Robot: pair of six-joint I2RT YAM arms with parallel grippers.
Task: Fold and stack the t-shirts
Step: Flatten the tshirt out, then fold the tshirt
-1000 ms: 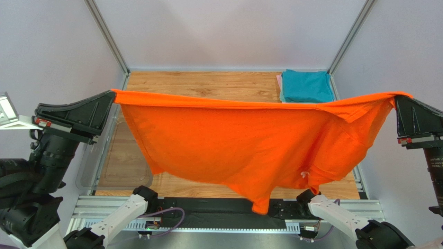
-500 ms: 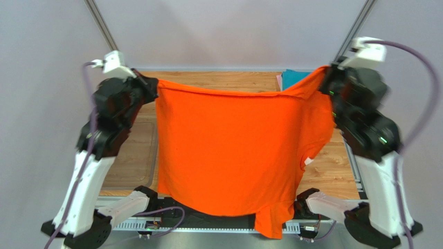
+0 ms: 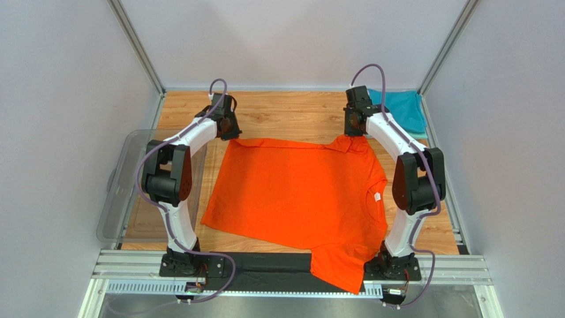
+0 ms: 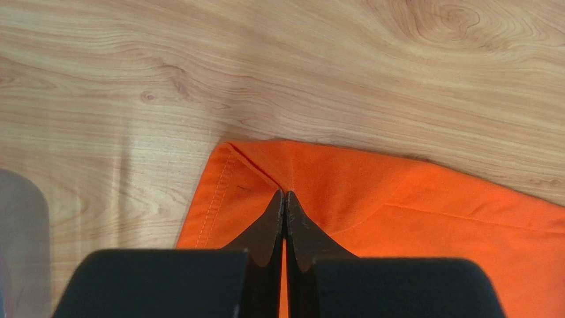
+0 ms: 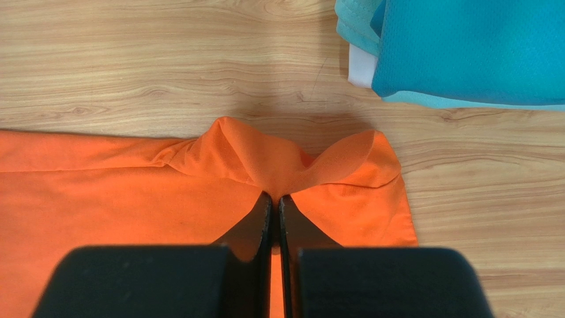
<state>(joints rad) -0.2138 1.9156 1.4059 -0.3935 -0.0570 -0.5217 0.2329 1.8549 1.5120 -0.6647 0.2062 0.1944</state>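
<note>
The left gripper (image 4: 284, 194) pinches one far corner of the bright orange soft fabric t-shirt (image 3: 298, 192), jaws pressed together. The right gripper (image 5: 274, 197) seems clamped likewise on the bunched opposite corner.

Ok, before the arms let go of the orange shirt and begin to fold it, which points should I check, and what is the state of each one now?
1. Left gripper shut on the far left corner of the orange t-shirt: ok.
2. Right gripper shut on the far right corner: ok.
3. Fabric flat at the right corner: not ok, it is bunched up in front of the fingers.
4. Whole shirt on the table: not ok, one sleeve lies over the near edge.
5. Folded teal t-shirt apart from the orange one: ok.
6. Clear tub apart from the shirt: ok.
</note>
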